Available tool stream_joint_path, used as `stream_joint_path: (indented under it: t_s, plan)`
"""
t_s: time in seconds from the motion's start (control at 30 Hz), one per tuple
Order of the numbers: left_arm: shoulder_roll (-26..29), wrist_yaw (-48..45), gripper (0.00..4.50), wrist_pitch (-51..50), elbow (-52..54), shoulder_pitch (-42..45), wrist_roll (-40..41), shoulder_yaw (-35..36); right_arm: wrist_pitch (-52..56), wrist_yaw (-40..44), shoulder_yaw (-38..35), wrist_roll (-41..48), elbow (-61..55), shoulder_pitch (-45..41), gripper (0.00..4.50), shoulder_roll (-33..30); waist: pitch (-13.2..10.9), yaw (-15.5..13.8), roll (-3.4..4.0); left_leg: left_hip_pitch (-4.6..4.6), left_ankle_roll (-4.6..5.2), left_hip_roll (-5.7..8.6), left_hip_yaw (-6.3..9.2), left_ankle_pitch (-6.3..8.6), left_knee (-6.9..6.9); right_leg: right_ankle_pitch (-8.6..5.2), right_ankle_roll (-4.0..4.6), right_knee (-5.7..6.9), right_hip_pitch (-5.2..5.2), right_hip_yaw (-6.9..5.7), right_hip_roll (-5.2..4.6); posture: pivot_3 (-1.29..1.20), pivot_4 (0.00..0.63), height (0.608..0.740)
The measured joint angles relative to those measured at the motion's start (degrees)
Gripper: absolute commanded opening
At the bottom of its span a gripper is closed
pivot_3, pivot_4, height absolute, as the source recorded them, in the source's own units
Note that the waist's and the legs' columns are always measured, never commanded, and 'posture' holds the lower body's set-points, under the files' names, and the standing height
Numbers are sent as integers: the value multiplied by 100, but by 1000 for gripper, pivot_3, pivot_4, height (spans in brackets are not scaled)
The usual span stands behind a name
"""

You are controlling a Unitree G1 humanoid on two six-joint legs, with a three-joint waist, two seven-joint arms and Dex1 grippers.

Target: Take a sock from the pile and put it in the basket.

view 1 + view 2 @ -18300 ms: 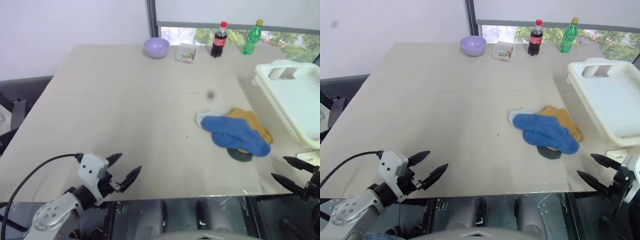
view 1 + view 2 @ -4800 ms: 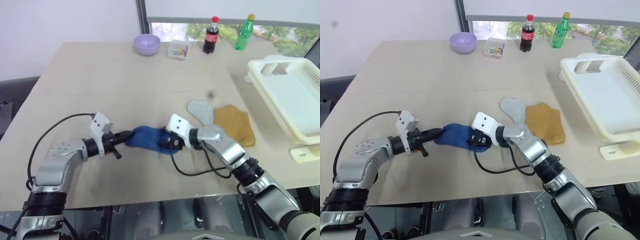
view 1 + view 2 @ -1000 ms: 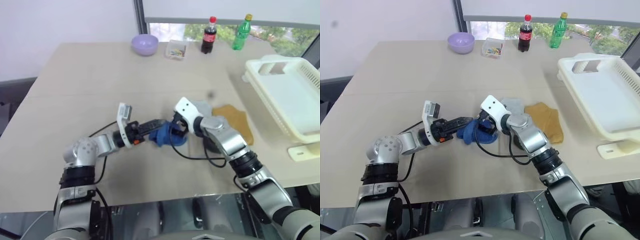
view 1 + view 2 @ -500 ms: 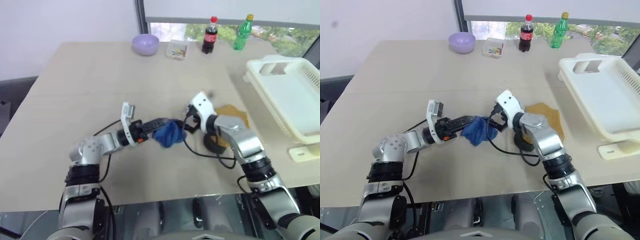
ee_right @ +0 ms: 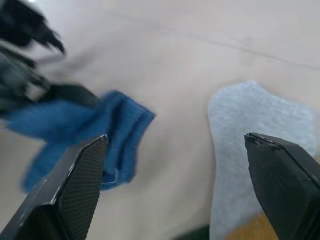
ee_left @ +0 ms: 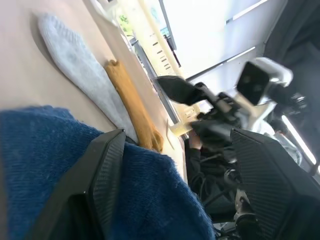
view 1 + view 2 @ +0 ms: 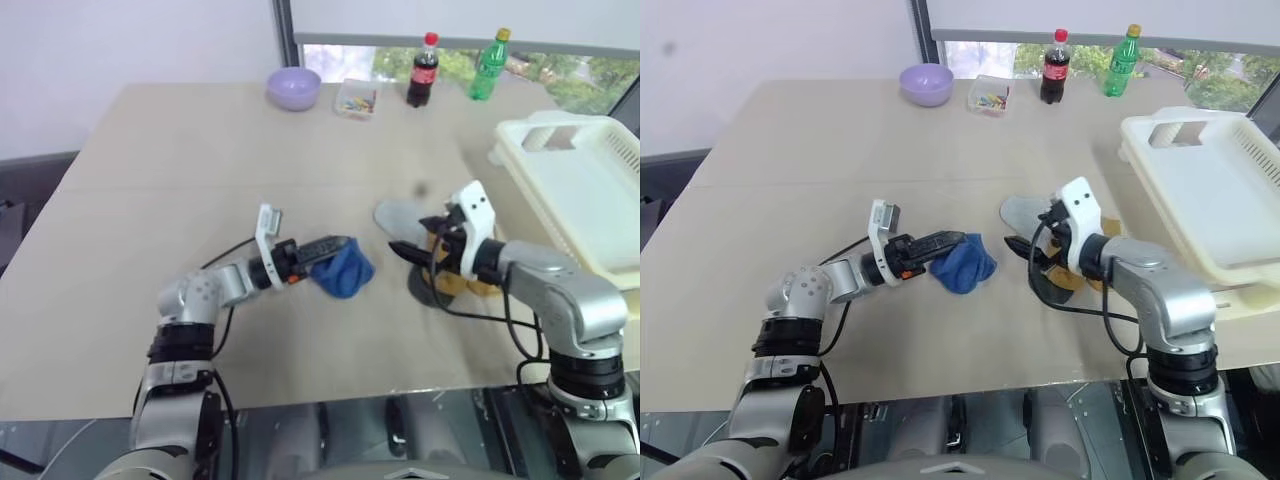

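Table [image 7: 150,160] | bowl [image 7: 293,88], bottles far | grey sock [image 7: 400,217] beside basket [image 7: 590,200]

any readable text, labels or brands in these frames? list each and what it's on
None can be read.
Cola bottle: red label, lettering too small to read.
Green bottle: label too small to read.
Small clear box: no lettering discernible.
Socks, basket, left hand, right hand: no print visible.

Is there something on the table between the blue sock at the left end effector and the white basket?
Yes. The right end effector, open, and its arm hang between the blue sock at the left end effector and the basket. The grey sock and yellow sock lie flat below that path.
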State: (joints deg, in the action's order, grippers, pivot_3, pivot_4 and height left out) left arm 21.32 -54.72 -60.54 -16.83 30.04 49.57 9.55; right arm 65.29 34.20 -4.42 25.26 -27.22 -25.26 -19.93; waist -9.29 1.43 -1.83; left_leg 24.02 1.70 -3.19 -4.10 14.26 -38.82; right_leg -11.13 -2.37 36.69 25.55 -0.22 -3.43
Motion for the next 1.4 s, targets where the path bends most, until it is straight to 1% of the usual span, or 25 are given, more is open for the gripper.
stream_joint_path:
  t_s: [0.13, 0.3, 0.5, 0.7, 0.83, 1.0, 1.07, 1.2, 1.4]
  plan:
    - [-72, 0, 3578, 406, -361, 164, -296, -38, 253, -193, 102, 414, -97, 4, 4461, 484, 0, -9, 0, -2, 0, -4, 3, 0, 0, 0, 0, 3, 0, 0, 7, 0, 150, 729]
    - [-162, -79, 3578, 754, -679, 316, -547, -54, 188, -396, 676, 442, 78, 126, 4461, 731, 0, -53, 0, 6, 0, 0, 0, 0, 0, 1, 2, -4, 0, 1, 1, 0, 150, 729]
    - [-329, -122, 3578, 758, -661, 284, -550, -35, 74, -807, 685, 427, 422, -1, 4461, 1095, 0, -67, 0, 10, 0, 1, 3, 0, 0, 1, 1, -6, 1, -2, 0, 0, 150, 729]
    - [-506, 14, 3578, 627, -628, 232, -416, 230, -37, -1015, 846, 321, 634, -34, 4461, 1096, 0, -57, 0, 11, 0, 0, 6, 0, 0, 1, 0, -6, 2, -3, 2, 0, 150, 729]
    - [-545, 85, 3578, 578, -620, 224, -360, 318, -210, -1053, 1188, 167, 789, -35, 4461, 984, 0, -53, 0, 11, 0, 1, 5, 0, 0, 1, -1, -6, 2, -3, 1, 0, 150, 729]
    - [-562, 90, 3578, 523, -535, 153, -326, 343, -327, -1134, 1215, 108, 957, -39, 4461, 1053, 0, -53, 0, 11, 0, 0, 6, 0, 0, 1, 0, -6, 2, -3, 2, 0, 150, 729]
    - [-573, 96, 3578, 502, -471, 133, -326, 343, -278, -1145, 1139, 213, 944, -46, 4461, 1094, 0, -54, 0, 13, 0, 1, 6, 0, 0, 1, 0, -7, 2, -4, 2, 0, 150, 729]
    - [-605, 103, 3578, 499, -451, 119, -326, 342, -151, -1168, 1004, 393, 748, -117, 4461, 1120, 0, -55, 0, 13, 0, 1, 7, 0, 0, 1, -1, -6, 2, -4, 2, 0, 150, 729]
    - [-702, 140, 3578, 516, -450, 121, -327, 342, -39, -1225, 1034, 513, 555, -251, 4461, 1130, 0, -58, 0, 13, 0, 1, 8, 0, 0, 1, 0, -7, 2, -6, 1, 0, 150, 729]
